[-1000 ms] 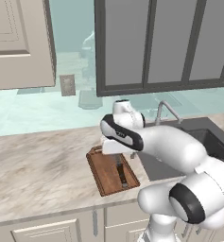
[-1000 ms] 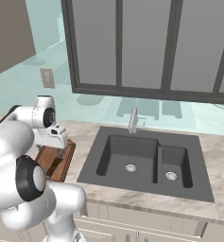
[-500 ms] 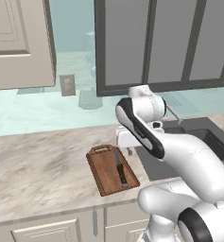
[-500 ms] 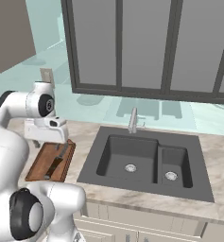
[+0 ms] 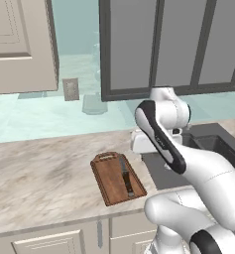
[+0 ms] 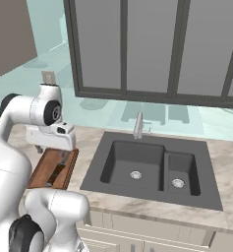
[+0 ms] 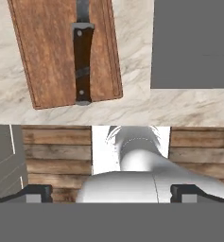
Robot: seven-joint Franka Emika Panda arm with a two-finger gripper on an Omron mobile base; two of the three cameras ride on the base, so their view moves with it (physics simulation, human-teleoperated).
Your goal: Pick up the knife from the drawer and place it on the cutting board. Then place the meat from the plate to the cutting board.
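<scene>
The knife (image 5: 125,176) lies lengthwise on the reddish-brown cutting board (image 5: 111,184), its dark handle toward the counter's front edge. In the hand view the knife (image 7: 82,61) rests on the board (image 7: 42,56) well ahead of my gripper (image 7: 111,193), whose fingertips (image 7: 38,193) stand wide apart with nothing between them. My white hand (image 5: 141,142) hovers above the counter just right of the board, between it and the sink. From the right, the board (image 6: 43,170) shows below the hand (image 6: 51,137). The drawer, the plate and the meat are out of view.
A dark double sink (image 6: 137,165) with a faucet (image 6: 138,126) is set into the marble counter (image 5: 39,173) right of the board. The cutting board is reflected in the glossy back wall. Dark-framed wall cabinets (image 5: 153,49) hang overhead.
My hand has risen off the cutting board and swung right toward the sink. The knife stays lying on the board, free of the fingers.
</scene>
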